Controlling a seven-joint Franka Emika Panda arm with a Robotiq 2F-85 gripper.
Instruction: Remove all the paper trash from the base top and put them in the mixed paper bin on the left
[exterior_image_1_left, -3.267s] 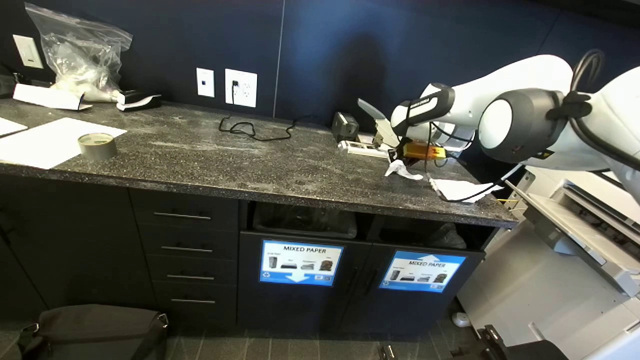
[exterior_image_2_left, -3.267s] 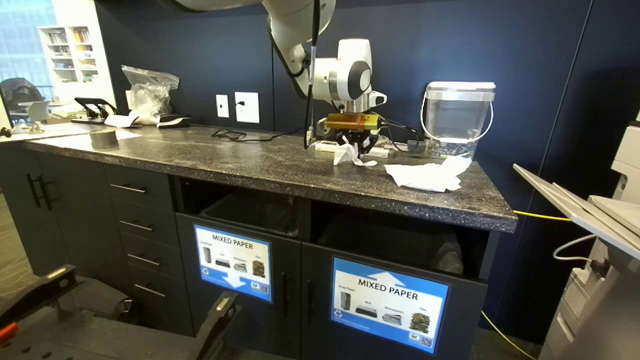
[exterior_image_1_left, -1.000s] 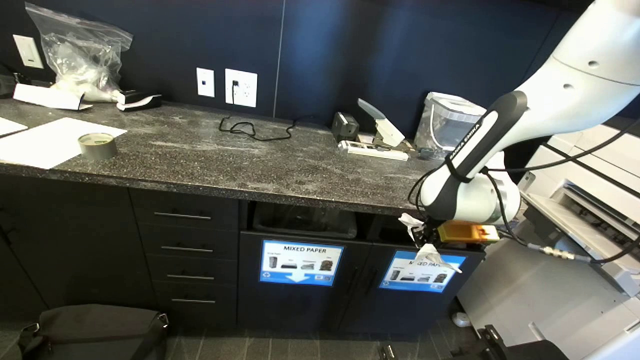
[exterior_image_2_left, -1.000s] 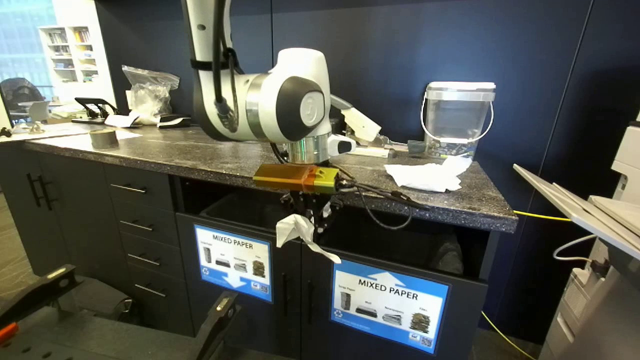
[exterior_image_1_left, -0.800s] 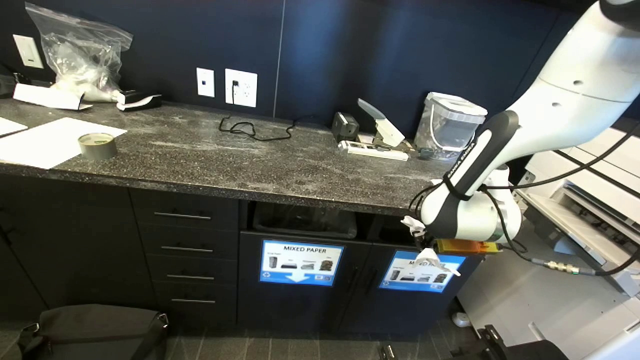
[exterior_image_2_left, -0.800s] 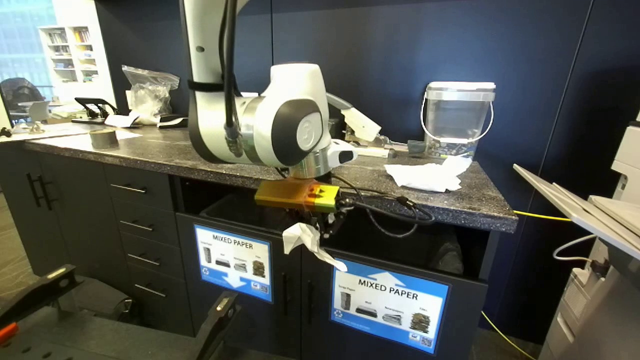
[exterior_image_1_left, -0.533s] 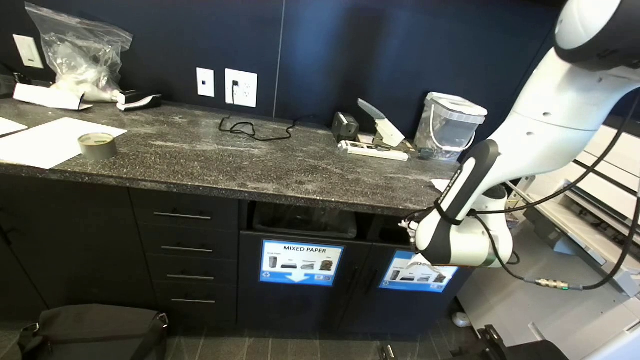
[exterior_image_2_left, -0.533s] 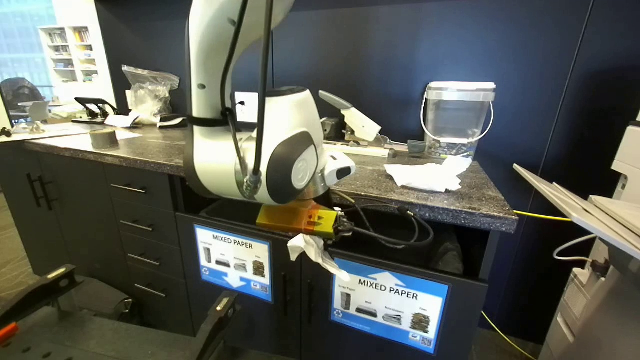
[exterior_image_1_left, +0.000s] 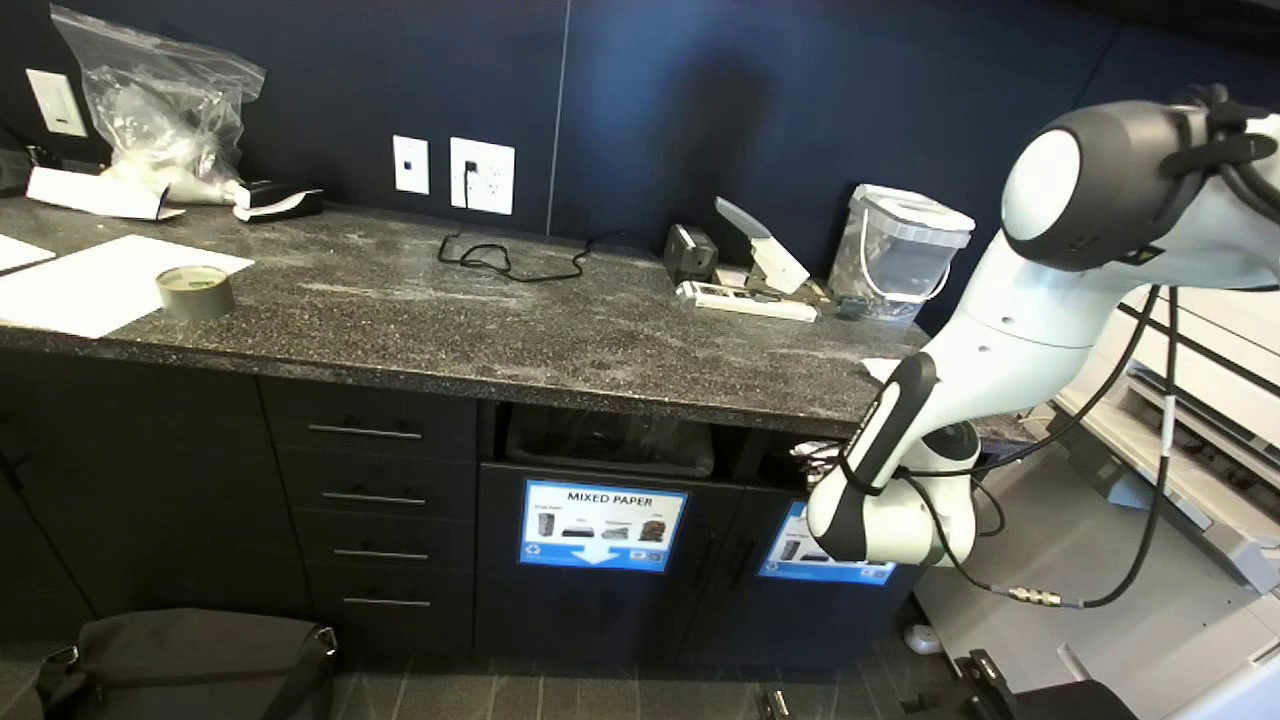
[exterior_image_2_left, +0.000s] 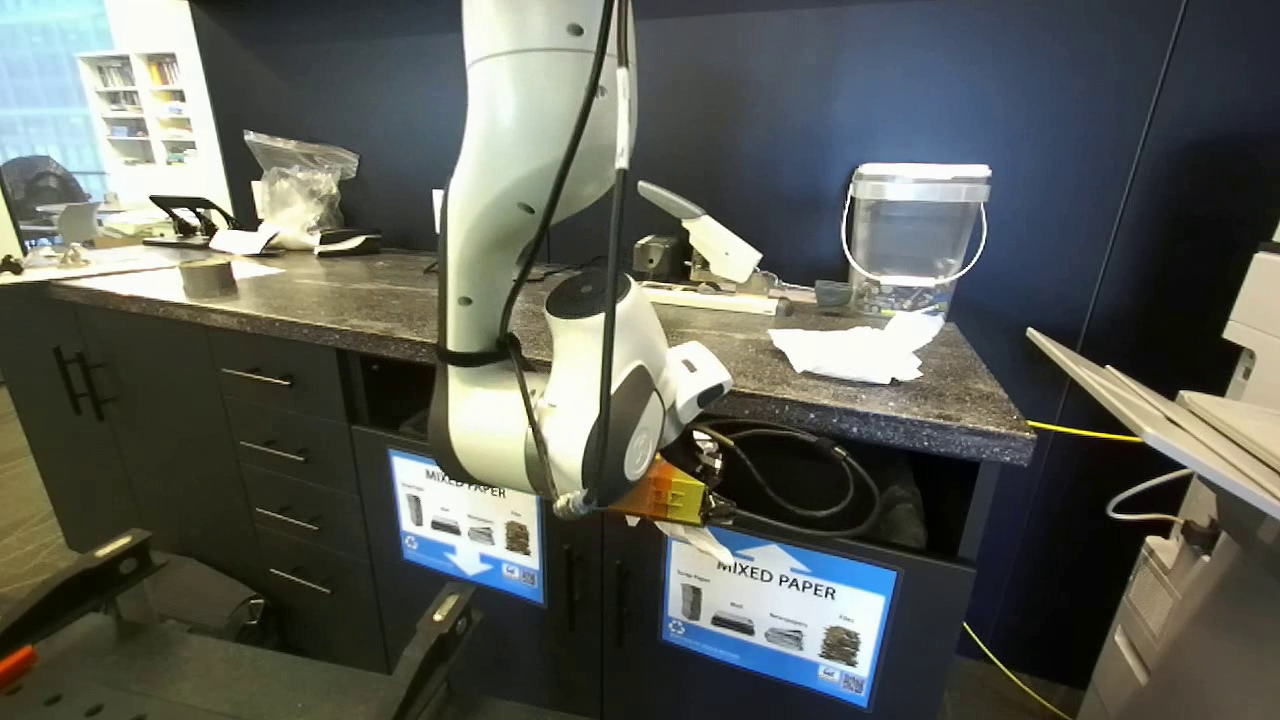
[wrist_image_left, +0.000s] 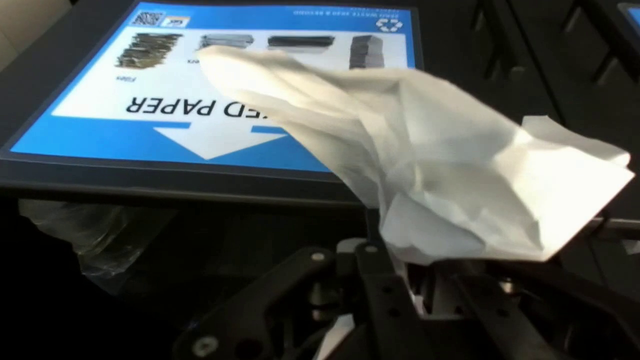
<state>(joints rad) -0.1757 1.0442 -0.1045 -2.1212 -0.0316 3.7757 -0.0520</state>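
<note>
My gripper (wrist_image_left: 387, 255) is shut on a crumpled white paper scrap (wrist_image_left: 450, 150), which spreads out past the fingertips in the wrist view. Part of this scrap shows below the orange gripper housing in an exterior view (exterior_image_2_left: 700, 543); the fingers are hidden there. The gripper is below the counter's front edge, at the right-hand mixed paper opening (exterior_image_2_left: 800, 470). Another white crumpled paper (exterior_image_2_left: 855, 352) lies on the dark speckled base top (exterior_image_1_left: 560, 340) near its right end, mostly behind the arm in an exterior view (exterior_image_1_left: 880, 368). The left-hand mixed paper bin (exterior_image_1_left: 610, 445) shows in its opening.
A stapler (exterior_image_1_left: 765, 260), a clear bucket (exterior_image_2_left: 915, 225) and a black cable (exterior_image_1_left: 510, 262) are at the wall. Tape (exterior_image_1_left: 195, 292) sits on larger flat sheets (exterior_image_1_left: 90, 290) at the left, near a clear plastic bag (exterior_image_1_left: 165, 120). A printer stands right (exterior_image_1_left: 1090, 520).
My gripper has lifted the paper scrap off the counter, carried it out over the front edge and lowered it to the cabinet opening. Lately it has dropped further and tilted.
</note>
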